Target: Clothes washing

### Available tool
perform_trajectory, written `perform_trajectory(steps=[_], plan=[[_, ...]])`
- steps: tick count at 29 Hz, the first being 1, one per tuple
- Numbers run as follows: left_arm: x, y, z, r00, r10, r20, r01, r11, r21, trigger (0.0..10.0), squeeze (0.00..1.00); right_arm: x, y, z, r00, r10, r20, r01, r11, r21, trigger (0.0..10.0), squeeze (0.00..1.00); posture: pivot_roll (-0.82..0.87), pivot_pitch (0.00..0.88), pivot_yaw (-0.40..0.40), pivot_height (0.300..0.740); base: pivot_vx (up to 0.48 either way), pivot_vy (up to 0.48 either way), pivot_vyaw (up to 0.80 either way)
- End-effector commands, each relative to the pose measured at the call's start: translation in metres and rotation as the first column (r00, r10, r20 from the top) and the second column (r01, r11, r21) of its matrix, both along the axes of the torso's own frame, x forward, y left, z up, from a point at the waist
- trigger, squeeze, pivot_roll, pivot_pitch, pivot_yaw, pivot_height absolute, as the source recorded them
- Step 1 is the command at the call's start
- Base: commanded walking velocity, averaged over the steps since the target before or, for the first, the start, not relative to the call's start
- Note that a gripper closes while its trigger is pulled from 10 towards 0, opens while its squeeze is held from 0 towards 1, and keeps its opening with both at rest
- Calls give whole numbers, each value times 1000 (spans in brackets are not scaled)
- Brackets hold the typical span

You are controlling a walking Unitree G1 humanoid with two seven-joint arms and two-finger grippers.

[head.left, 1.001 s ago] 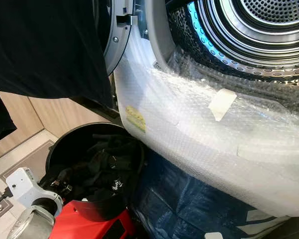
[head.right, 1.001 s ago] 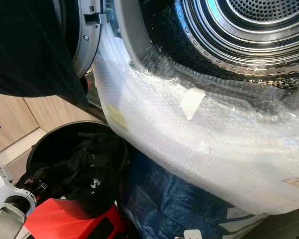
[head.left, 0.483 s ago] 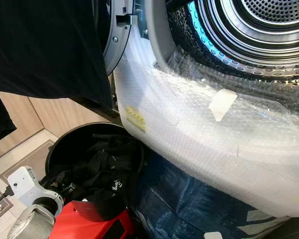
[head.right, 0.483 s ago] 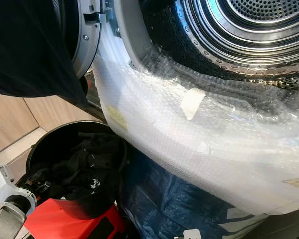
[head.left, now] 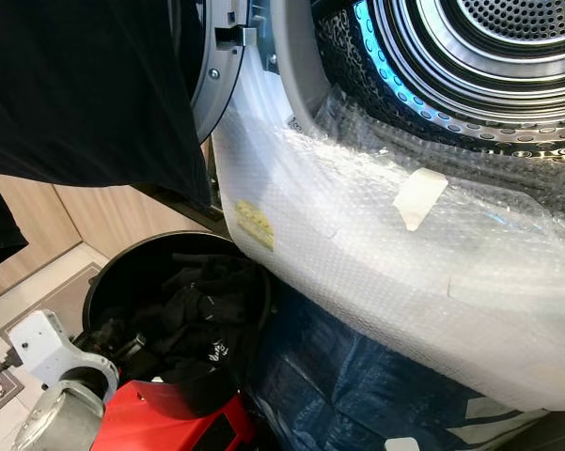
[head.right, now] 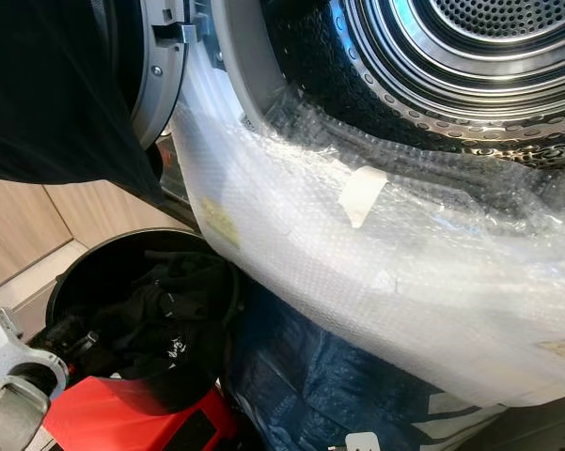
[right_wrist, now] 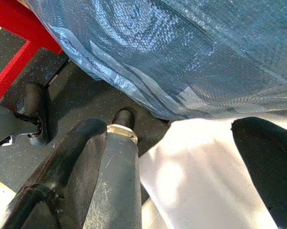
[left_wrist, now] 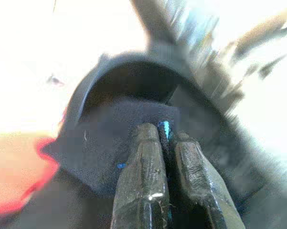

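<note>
A black bucket [head.left: 102, 274] stands on a red stool [head.left: 169, 425] at the lower left, holding dark clothes [head.left: 202, 319]. My left gripper [head.left: 122, 346] reaches into it from the near side. In the left wrist view the two black fingers [left_wrist: 144, 143] lie close together, tips against the dark cloth [left_wrist: 110, 143]; a bright blue speck shows between them. The washer's steel drum [head.left: 508, 56] gapes at the top right, its door [head.left: 211, 85] swung open to the left. A black garment [head.left: 85, 94] hangs over that door. My right gripper [right_wrist: 167, 126] hangs low by the floor, fingers apart.
Bubble wrap [head.left: 376, 254] covers the washer's front below the drum, with a strip of tape [head.left: 420, 195] and a yellow label [head.left: 254, 224]. Blue plastic sheeting [head.left: 357, 385] lies under it. Wooden panels [head.left: 103, 216] and floor tiles are at the left.
My left wrist has hardly moved. The whole picture has hardly shifted, so the camera held still.
</note>
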State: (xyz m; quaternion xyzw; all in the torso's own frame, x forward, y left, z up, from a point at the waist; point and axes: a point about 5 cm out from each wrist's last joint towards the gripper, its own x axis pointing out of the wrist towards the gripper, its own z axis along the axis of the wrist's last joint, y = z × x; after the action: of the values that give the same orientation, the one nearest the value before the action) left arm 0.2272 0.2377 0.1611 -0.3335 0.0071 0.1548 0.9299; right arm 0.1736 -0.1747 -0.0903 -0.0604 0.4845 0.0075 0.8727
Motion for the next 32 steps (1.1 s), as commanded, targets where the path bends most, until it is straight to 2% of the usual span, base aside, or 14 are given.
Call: perform_trajectory(steps=[1,3,6,9,10,13,14,15,17,19,26,28,30,32], plan=[[-2,3,29,985,15,170,-18,1000,17,0,0,-4,0,-2,1000,-13,-17,13,1000,0,10000,0,179,122,-61,740,0,0,0],[0,-5,47,965,-86,249,65,994,89,0,0,-4,0,-2,1000,-12,-18,12,1000,0,10000,0,185,123,-62,740,0,0,0],[2,-23,61,926,-250,281,203,961,187,0,0,-4,0,-2,1000,-9,-18,9,1000,1,10000,0,186,123,-62,740,0,0,0],[2,-51,68,839,-486,245,408,859,310,0,0,-4,0,-2,1000,-9,-17,9,1000,1,10000,0,189,126,-66,740,0,0,0],[2,-51,68,839,-486,245,408,859,310,0,0,-4,0,-2,1000,-9,-17,9,1000,1,10000,0,189,126,-66,740,0,0,0],[9,-74,64,763,-643,67,570,718,399,0,0,-3,1,-2,1000,-11,-14,11,1000,2,10000,0,187,125,-66,740,0,0,0],[8,-80,65,729,-683,37,608,672,423,0,0,-3,1,-1,1000,-14,-13,14,1000,2,10000,0,187,125,-66,740,0,0,0],[8,-85,67,671,-742,7,654,596,466,0,0,-3,1,-2,1000,-12,-13,12,1000,2,10000,0,184,125,-68,740,0,0,0],[9,-93,74,620,-785,14,684,549,480,0,0,-3,0,-1,1000,-11,-14,11,1000,1,10000,0,184,122,-66,740,0,0,0],[13,-113,88,464,-886,14,738,395,547,0,0,-2,0,-1,1000,-13,-12,13,1000,-2,10000,0,179,120,-76,740,0,120,0],[28,-147,88,308,-951,-14,800,251,544,0,0,0,0,0,1000,-19,-5,19,1000,-1,10000,0,160,111,-71,740,0,184,0],[25,-170,90,172,-985,2,830,146,538,0,0,1,0,0,1000,-20,-2,20,1000,0,10000,0,141,106,-72,740,0,0,0],[21,-186,88,86,-996,-38,823,50,566,0,0,1,-1,0,1000,-21,-3,21,1000,-1,10000,0,132,108,-75,740,0,0,0],[20,-202,87,34,-998,-48,838,2,546,0,0,0,-1,0,1000,-22,-3,22,1000,-3,10000,0,128,106,-72,740,0,0,0]])
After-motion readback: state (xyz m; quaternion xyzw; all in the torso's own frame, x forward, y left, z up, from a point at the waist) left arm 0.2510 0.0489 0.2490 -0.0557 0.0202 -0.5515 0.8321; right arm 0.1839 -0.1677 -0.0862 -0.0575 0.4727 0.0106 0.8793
